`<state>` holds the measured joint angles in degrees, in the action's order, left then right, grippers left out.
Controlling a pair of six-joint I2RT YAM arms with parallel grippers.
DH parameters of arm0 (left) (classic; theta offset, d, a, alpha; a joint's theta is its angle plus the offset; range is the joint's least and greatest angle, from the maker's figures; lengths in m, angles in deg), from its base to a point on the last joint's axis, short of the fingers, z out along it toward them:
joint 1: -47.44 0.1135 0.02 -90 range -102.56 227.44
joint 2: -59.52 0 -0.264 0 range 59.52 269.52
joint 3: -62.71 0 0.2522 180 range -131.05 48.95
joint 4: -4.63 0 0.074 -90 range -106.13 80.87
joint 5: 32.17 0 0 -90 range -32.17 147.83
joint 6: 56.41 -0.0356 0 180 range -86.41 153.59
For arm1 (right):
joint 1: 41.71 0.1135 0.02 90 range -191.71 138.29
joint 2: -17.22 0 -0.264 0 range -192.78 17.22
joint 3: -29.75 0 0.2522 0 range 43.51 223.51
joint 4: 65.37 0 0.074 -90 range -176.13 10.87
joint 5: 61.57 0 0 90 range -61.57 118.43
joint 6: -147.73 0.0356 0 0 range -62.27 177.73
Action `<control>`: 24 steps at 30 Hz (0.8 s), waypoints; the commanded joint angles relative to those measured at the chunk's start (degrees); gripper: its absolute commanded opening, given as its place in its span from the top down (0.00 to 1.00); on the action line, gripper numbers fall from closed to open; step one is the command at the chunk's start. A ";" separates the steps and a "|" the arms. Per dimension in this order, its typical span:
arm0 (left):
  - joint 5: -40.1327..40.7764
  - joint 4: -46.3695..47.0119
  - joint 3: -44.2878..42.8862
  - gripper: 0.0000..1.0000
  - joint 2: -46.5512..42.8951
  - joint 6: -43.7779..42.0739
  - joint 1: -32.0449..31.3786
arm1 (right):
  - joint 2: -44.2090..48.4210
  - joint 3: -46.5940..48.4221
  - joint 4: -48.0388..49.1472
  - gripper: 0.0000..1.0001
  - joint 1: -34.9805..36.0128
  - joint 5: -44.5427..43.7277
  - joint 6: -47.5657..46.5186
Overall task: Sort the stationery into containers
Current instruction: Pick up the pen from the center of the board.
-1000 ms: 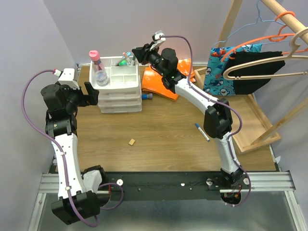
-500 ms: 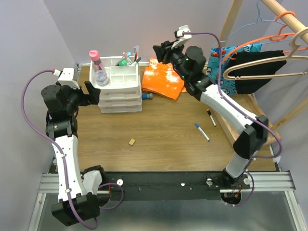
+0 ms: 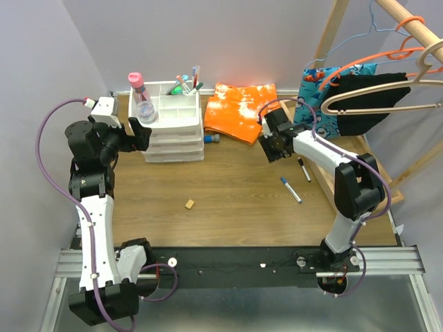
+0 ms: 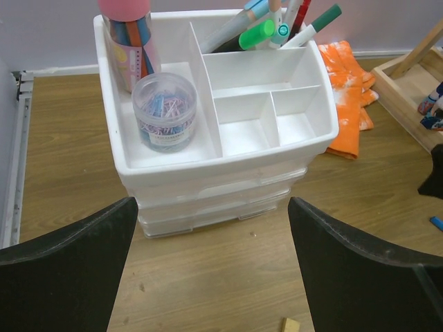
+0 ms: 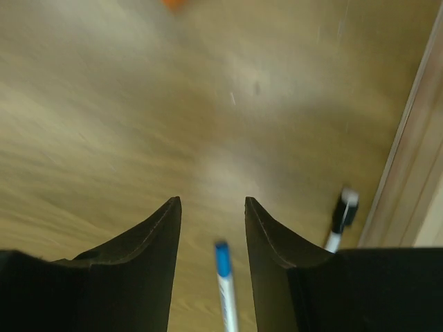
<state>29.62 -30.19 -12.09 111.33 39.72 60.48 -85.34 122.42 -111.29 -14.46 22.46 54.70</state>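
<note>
The white three-drawer unit point(image 3: 173, 131) point(image 4: 228, 173) stands at the back left. Its rear compartment holds several pens point(image 4: 277, 28), and the pink-capped bottle point(image 3: 142, 97) point(image 4: 128, 34) stands in its left compartment. My left gripper point(image 3: 142, 135) point(image 4: 211, 202) is wide open just left of the unit, holding nothing. My right gripper point(image 3: 275, 151) point(image 5: 212, 200) hangs low over the table, open and holding nothing. A blue-capped pen point(image 3: 291, 189) point(image 5: 225, 290) lies under it, in line with the gap. A black-capped pen point(image 3: 303, 168) point(image 5: 342, 214) lies to its right. A blue-capped tube point(image 3: 214, 140) lies by the unit.
An orange cloth point(image 3: 239, 109) lies behind the right gripper. A wooden hanger rack point(image 3: 367, 173) with clothes fills the right side. A small wooden block point(image 3: 189, 203) lies mid-table. A jar of paper clips point(image 4: 165, 111) sits in the unit's tray.
The right arm drew back from the unit's pen compartment and dropped low over the table by the loose pens, its jaws now apart. The left gripper edged closer to the unit.
</note>
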 commanded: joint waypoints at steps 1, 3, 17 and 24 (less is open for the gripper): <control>-1.32 0.40 -0.40 0.01 -1.10 0.37 -0.73 | 1.93 -4.90 -7.83 0.48 -0.70 0.62 -7.33; -1.41 0.67 -0.23 0.01 -1.01 0.72 -0.73 | 1.58 -5.87 -8.00 0.48 -0.88 0.09 -8.57; -0.71 0.76 0.57 0.01 -0.66 0.11 -0.73 | 1.75 -10.36 -10.99 0.51 -2.63 0.70 -10.68; -0.80 0.76 1.01 0.01 -0.84 0.20 -0.56 | 2.81 -14.84 -10.73 0.53 -2.99 2.02 -10.68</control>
<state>29.62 -30.12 -11.87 111.16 39.92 60.06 -84.36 109.55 -120.60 -16.98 22.87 44.56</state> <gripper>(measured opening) 0.988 0.483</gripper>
